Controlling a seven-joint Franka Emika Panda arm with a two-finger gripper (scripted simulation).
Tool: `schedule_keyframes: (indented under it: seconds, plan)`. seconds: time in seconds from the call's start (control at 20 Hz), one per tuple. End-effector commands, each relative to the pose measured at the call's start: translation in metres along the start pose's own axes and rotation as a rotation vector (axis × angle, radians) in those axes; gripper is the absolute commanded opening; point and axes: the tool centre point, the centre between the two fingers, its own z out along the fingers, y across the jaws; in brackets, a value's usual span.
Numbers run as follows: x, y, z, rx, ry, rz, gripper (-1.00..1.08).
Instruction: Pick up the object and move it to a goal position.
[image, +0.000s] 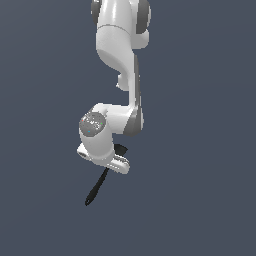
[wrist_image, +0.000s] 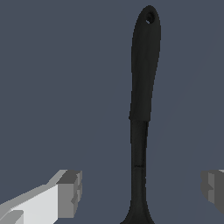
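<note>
Spatula (wrist_image: 142, 100) first: it lies flat on the dark grey floor (image: 200, 200), under the arm's wrist, with its long handle running out toward the exterior view's lower left and its small head mostly hidden beneath the arm (image: 117, 75). In the wrist view the handle passes between the two fingertips (wrist_image: 70, 192), its hanging hole at the far end and the widening neck at the near edge of the picture.

The gripper (wrist_image: 142, 190) is spread wide, holding nothing; a clear gap shows on each side of the thin shaft, and neither fingertip touches it. The pickup itself looks not yet done.

Several things could spoil the grasp from here:
- The shaft is narrow and rounded, so fingers that close too high above the floor may pinch only its top and squeeze it out sideways.
- The shaft sits a little nearer one fingertip than the other. That finger would probably meet it first and push it across the floor, perhaps turning it.
- The grip point is close to the head end, so most of the length hangs to one side. Once lifted, the handle could droop and swing or slip in a light hold.
- Coming down too far would jam the fingertips into the floor.
</note>
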Motion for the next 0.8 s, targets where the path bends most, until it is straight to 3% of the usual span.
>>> schedule_keyframes:
  seconds: [0.0, 0.45, 0.75]
  plan:
    - [0.0, 0.0, 0.003, 0.0, 0.0, 0.0, 1.0]
    - [-0.001, 0.001, 0.044, 0.0, 0.001, 0.002, 1.0]
    - [0.001, 0.0, 0.05, 0.0, 0.001, 0.002, 1.0]
